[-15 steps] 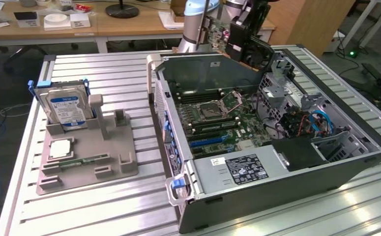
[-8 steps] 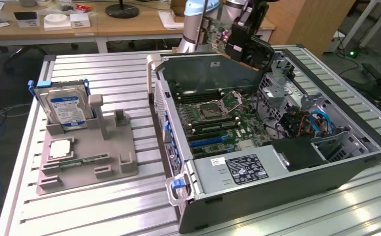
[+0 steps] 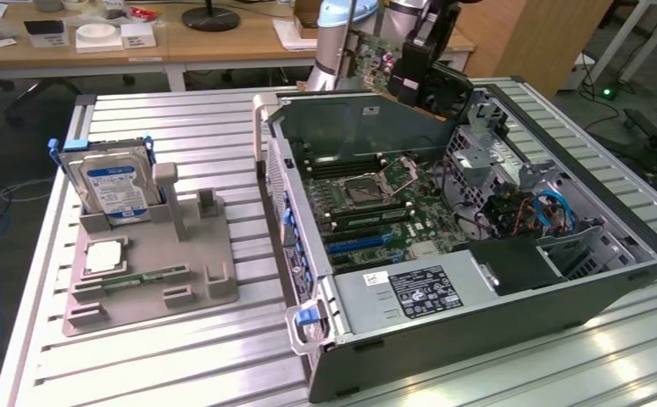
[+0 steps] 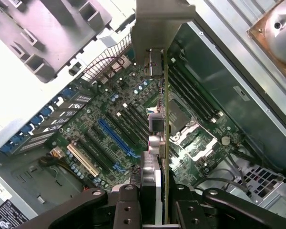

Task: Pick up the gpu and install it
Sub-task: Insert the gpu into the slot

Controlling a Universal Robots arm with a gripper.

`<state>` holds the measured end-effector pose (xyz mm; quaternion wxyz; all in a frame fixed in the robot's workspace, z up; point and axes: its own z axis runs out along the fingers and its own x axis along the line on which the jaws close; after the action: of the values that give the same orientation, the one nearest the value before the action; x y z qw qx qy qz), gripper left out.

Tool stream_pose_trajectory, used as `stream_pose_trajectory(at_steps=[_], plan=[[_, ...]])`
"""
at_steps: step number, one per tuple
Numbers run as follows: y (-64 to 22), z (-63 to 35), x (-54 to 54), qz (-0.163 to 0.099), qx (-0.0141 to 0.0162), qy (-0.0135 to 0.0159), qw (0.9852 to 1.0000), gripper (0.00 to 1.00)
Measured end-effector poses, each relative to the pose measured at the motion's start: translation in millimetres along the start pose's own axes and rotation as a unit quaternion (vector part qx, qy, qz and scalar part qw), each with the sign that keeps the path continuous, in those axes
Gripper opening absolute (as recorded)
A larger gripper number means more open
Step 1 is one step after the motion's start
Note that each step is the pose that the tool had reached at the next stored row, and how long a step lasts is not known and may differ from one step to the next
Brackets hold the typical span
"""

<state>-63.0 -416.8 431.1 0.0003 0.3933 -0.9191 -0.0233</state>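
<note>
No text is legible: the blue label [image 3: 117,188] on the hard drive [image 3: 104,158], left of frame, and the black label [image 3: 425,292] on the power supply [image 3: 360,315], lower centre, are too small to read.

The surface [image 3: 192,119] is a silver metal top of long ribbed slats with a raised rim along its edges. Two things rest on it. Toward the exterior view's left lies a flat grey holder [image 3: 181,284], its slots and posts facing up. Toward the exterior view's right a dark case [image 3: 498,297] lies on its side, open face up. A narrow strip of bare slats runs between them, so they do not touch.
</note>
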Motion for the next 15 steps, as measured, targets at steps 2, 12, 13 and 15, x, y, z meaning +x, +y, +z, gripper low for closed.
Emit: stream_pose_trajectory(at_steps=[2, 12, 13, 15], plan=[[0.0, 0.0, 0.0, -0.007, -0.0003, 0.0002, 1.0000, 0.28], [-0.1, 0.0, 0.1, -0.042, -0.0016, 0.0009, 0.9991, 0.28], [-0.1, 0.0, 0.1, -0.046, -0.0017, 0.0010, 0.9990, 0.28], [-0.1, 0.0, 0.1, -0.053, -0.0020, 0.0012, 0.9986, 0.28]])
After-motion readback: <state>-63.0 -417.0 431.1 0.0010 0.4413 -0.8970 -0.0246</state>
